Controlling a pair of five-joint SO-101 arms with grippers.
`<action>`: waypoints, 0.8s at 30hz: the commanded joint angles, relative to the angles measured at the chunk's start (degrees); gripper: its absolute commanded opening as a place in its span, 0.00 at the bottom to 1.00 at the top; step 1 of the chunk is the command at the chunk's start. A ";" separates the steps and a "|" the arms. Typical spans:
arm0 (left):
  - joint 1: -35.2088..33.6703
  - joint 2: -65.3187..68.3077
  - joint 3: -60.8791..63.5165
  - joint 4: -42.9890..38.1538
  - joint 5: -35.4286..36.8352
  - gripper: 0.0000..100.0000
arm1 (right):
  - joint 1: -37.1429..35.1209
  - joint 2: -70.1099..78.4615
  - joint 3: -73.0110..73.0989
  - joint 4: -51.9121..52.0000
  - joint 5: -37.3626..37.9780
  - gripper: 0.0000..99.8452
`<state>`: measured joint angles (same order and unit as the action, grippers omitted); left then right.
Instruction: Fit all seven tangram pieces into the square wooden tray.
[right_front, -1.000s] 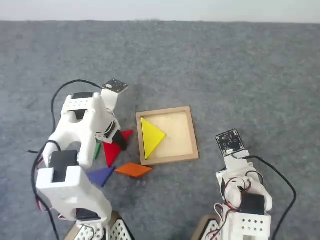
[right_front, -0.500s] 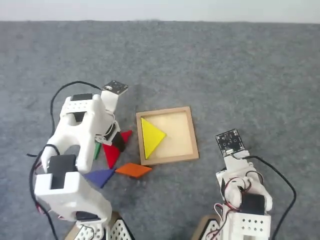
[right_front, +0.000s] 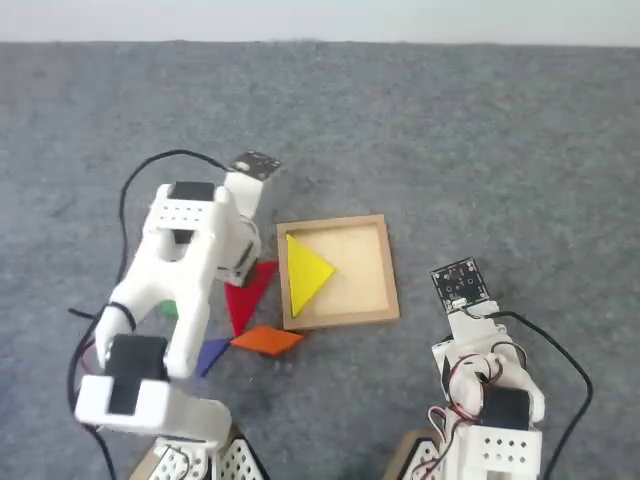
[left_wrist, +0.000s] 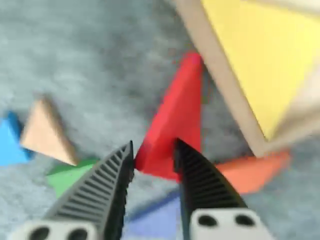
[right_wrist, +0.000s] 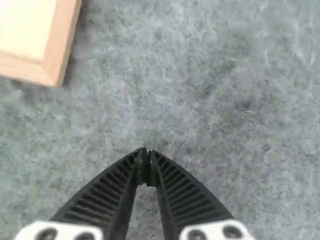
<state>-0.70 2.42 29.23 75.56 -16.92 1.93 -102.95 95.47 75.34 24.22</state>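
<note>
Only the yellow triangle (right_front: 305, 272) lies in the square wooden tray (right_front: 390, 270), against its left side, so by my count six pieces are left to fit. The left claw (left_wrist: 152, 150) is clenched on the red triangle (left_wrist: 175, 120) just left of the tray, with the orange piece (right_front: 268, 340), blue piece (right_front: 210, 352), green piece (left_wrist: 67, 176) and tan triangle (left_wrist: 47, 132) loose on the desk (right_front: 500, 150) nearby. The right claw (right_wrist: 145, 159) is closed on nothing, nearer than the tray's right corner

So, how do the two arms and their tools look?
The left arm and right arm have white blocky shells with black motors and loose black cables; red wires show on the right one. The left tool and right tool are black, ribbed and pointed.
</note>
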 joint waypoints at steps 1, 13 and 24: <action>5.10 -4.75 2.15 3.34 1.67 0.11 | -0.22 -0.92 0.97 0.04 0.44 0.01; 11.69 -5.36 3.30 3.34 4.13 0.11 | -0.22 -0.92 0.97 0.04 0.44 0.01; 11.25 -5.27 3.30 3.34 5.36 0.10 | -0.22 -0.92 0.97 0.04 0.44 0.01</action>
<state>11.43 -1.98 33.01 78.46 -12.53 1.93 -102.95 95.47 75.34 24.22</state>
